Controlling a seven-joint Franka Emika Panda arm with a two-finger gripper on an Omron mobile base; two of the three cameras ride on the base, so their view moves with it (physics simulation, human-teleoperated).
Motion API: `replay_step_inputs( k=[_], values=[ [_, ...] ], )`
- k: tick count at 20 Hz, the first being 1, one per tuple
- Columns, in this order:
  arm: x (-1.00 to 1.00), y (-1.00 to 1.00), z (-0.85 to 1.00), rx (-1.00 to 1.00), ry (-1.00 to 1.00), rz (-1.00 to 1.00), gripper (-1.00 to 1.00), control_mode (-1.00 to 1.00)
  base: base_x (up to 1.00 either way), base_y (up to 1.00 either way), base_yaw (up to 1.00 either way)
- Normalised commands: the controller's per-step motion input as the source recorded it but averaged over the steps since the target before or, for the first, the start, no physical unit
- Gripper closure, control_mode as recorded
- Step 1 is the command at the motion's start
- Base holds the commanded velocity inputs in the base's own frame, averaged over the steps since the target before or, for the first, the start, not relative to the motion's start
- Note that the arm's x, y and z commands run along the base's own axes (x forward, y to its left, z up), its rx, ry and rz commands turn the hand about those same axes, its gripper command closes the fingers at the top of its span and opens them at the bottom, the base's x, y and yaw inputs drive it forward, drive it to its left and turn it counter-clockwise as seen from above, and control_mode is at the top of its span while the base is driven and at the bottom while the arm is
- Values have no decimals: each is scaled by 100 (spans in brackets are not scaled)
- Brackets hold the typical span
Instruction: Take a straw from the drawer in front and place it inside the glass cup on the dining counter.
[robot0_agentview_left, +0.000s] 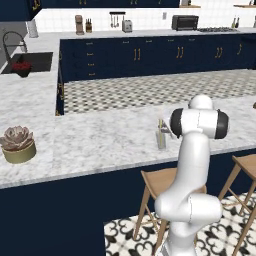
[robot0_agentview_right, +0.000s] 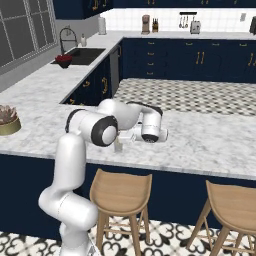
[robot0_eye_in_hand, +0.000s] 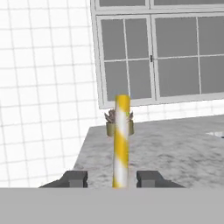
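The long white-grey marbled stone table (robot0_agentview_left: 100, 140) looks polished smooth, with a soft sheen. On it, the small greyish see-through glass cup (robot0_agentview_left: 161, 140) reads as clear glass, and the thin yellow-and-white striped straw (robot0_eye_in_hand: 121, 140) looks like smooth, slightly glossy plastic or paper. The rounded stools (robot0_agentview_right: 120, 192) are pale matt wood. The succulent's round pot (robot0_agentview_left: 20, 152) has a dull golden metallic finish.

navy cabs (robot0_agentview_left: 150, 52), patterned floor (robot0_agentview_left: 150, 90), wood stools (robot0_agentview_right: 120, 192), big window (robot0_eye_in_hand: 157, 57).
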Motion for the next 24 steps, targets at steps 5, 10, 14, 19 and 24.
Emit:
replay_step_inputs(
  k=[5, 10, 14, 19, 24],
  values=[
    [-40, 0, -14, 0, -18, 0, -100, -100, 0, 0, 0],
    [-34, 0, -22, 0, -15, 0, -100, -100, 0, 0, 0],
    [-17, 0, -16, 0, -14, 0, -100, -100, 0, 0, 0],
    [0, 0, 0, 0, -18, 0, -100, -100, 0, 0, 0],
    [0, 0, 5, 0, -18, -1, -100, -100, 0, 0, 0]
  ],
)
